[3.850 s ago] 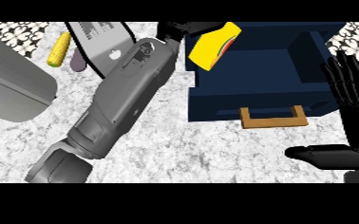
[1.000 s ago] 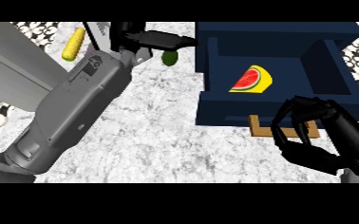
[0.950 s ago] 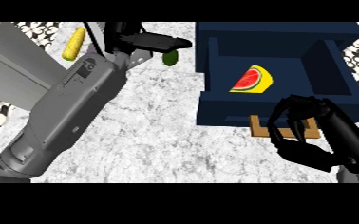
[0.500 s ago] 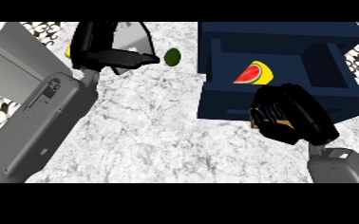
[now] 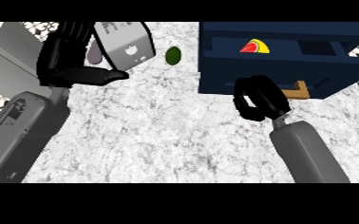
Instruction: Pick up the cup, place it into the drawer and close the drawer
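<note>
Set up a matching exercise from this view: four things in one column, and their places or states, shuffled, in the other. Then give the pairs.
Things:
1. cup
2. green item
3. right hand
4. left hand

Places or states:
A. on the bare counter, left of the drawer
B. curled at the wooden handle
C. inside the blue drawer
D. at the view's upper left, beside a grey box

Pairs: 1-C, 2-A, 3-B, 4-D

A single head view looks steeply down onto the marbled counter (image 5: 161, 123) from close above. Both grey forearms enter from the lower edge, left at the view's left, right at its right. The navy drawer (image 5: 280, 71) fills the far right corner; the counter's near edge lies outside the view.
</note>
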